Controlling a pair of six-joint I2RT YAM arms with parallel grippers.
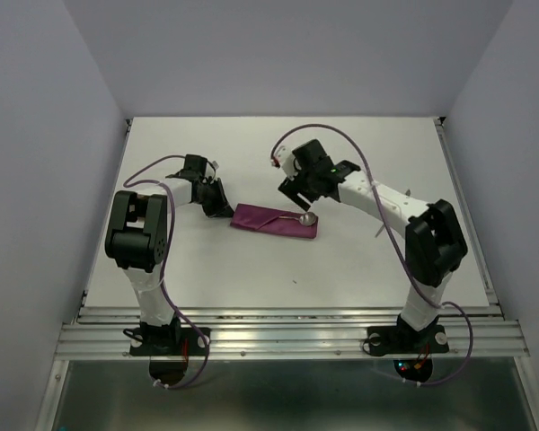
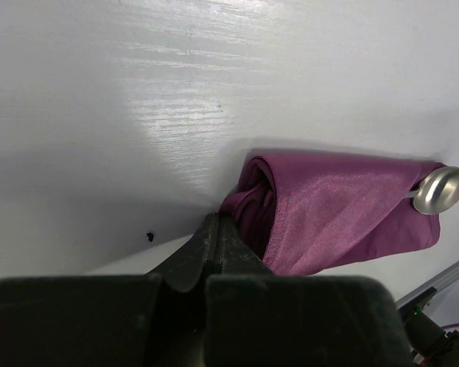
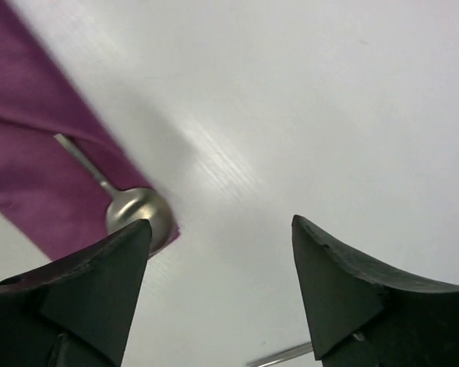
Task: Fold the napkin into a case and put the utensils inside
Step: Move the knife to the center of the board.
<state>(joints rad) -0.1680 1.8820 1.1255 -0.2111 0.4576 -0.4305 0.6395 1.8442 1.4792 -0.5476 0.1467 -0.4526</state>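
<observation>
The left arm rises from the near edge, folds at the elbow and reaches down toward the middle of the tabletop. The left pincer is closed tight, its tips set against the open left end of the case. I cannot tell whether any cloth is nipped between them.

The right arm stretches in low from the near right corner with its wrist turned down. The right pincer is spread wide and holds nothing, and its fingers are well above the tabletop.

The plum case lies flat about the middle of the tabletop, its long side running left to right. The spoon's handle is tucked inside it and the bowl pokes out at the right end. A second thin silver piece lies bare on the tabletop, right of the case and apart from it.

The tabletop is white, walled by pale grey panels, with a metal rail along its near edge.
</observation>
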